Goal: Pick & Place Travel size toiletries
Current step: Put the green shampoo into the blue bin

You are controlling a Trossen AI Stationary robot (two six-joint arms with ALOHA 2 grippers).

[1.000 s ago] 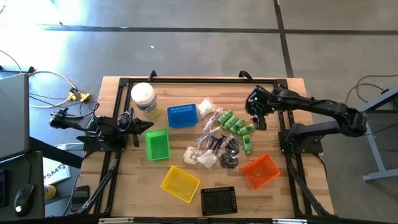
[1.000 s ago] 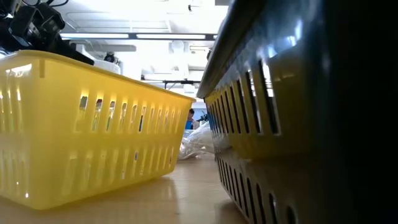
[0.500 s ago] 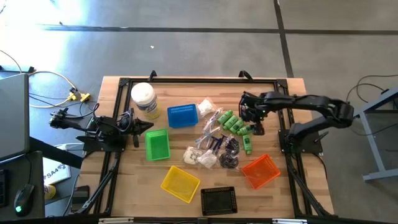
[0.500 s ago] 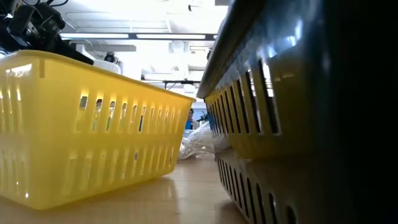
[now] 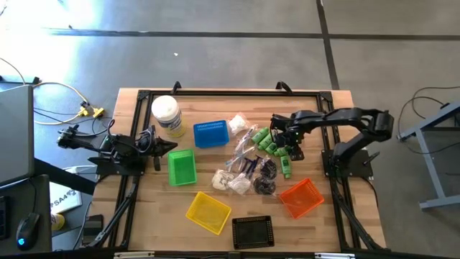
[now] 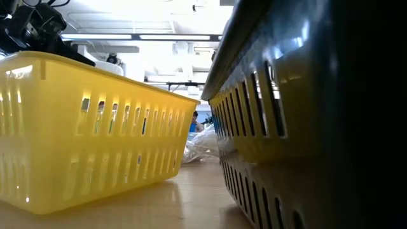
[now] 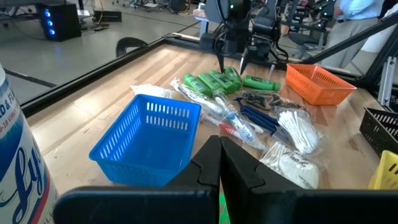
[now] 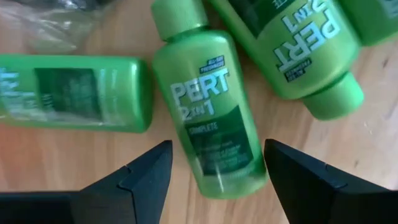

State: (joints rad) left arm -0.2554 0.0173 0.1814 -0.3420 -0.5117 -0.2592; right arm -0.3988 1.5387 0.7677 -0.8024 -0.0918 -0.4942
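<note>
The travel size toiletries lie in a heap at the table's middle right: green bottles point(image 5: 269, 142), clear sachets with sticks point(image 5: 244, 155), white packets point(image 5: 231, 184) and dark pieces point(image 5: 266, 176). My right gripper point(image 5: 279, 139) points down over the green bottles, open. In its wrist view its fingers point(image 8: 146, 177) stand on either side of the bottom end of one lying green bottle point(image 8: 208, 112), with a gap on the left side only. My left gripper point(image 5: 170, 147) waits shut at the table's left, beside the green basket.
A white-lidded jar point(image 5: 166, 115) stands at the far left. Blue point(image 5: 211, 133), green point(image 5: 181, 166), yellow point(image 5: 208, 212), black point(image 5: 252, 232) and orange point(image 5: 300, 198) baskets ring the heap. The yellow basket point(image 6: 82, 127) and black basket point(image 6: 305, 114) fill the low view.
My right gripper has come down and toward the table's left, onto the cluster of green bottles, tipping from slanted to pointing straight down. The toiletries lie as before.
</note>
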